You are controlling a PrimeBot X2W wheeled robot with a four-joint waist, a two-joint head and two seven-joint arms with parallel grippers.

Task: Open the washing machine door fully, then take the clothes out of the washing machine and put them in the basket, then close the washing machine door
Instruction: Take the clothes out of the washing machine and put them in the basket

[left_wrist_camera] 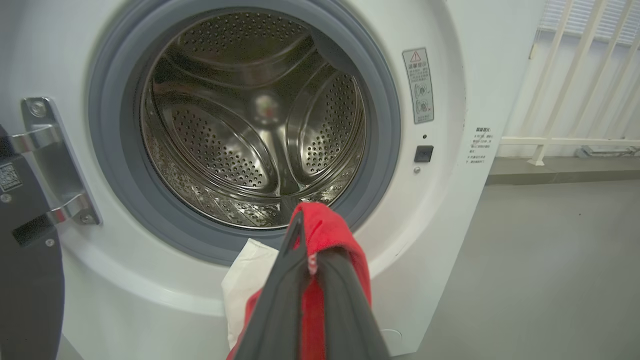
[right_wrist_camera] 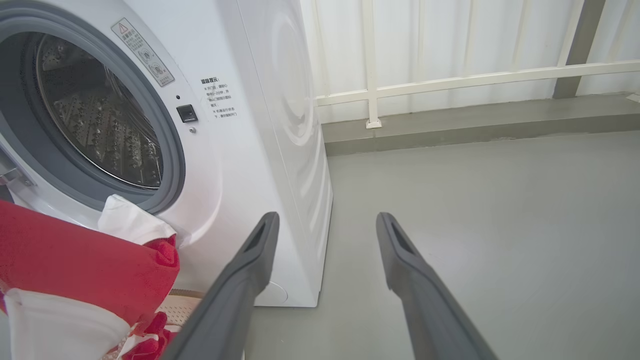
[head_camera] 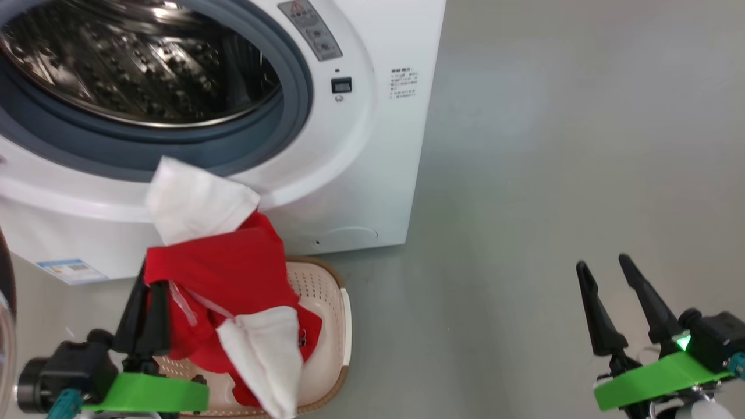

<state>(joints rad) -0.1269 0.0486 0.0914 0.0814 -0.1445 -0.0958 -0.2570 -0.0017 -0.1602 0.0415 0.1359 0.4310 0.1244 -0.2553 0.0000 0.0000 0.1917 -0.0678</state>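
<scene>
**While the left gripper pinches the red clothes above the basket, the right gripper stands spread over the floor**

Where the washing machine point(head_camera: 372, 145) ends at its right front corner, grey floor point(head_camera: 553, 174) runs wide to the right. In the right wrist view it runs back to a low kerb under a white railing point(right_wrist_camera: 450, 80). On the left the room is tighter. The washing machine door point(left_wrist_camera: 25, 280) stands swung out at the left edge of the left wrist view, just beside its metal hinge point(left_wrist_camera: 50, 160). The round mouth of the steel drum point(head_camera: 134, 64) is uncovered inside its grey rubber ring point(head_camera: 297, 99).

The basket point(head_camera: 343, 314) sits on the floor close against the foot of the machine, below the opening.

The left gripper point(head_camera: 145, 279) has its fingers pressed together on a fold of the clothes point(head_camera: 233, 273), which hang from it over the basket. One white panel rises in front of the lower lip of the opening; whether it touches the machine cannot be told. The red body and another white panel hang down into the basket.

The right gripper point(head_camera: 603, 265) has its fingers spread with nothing between them. It is well apart from the clothes and the basket, out past the machine's right corner.
</scene>
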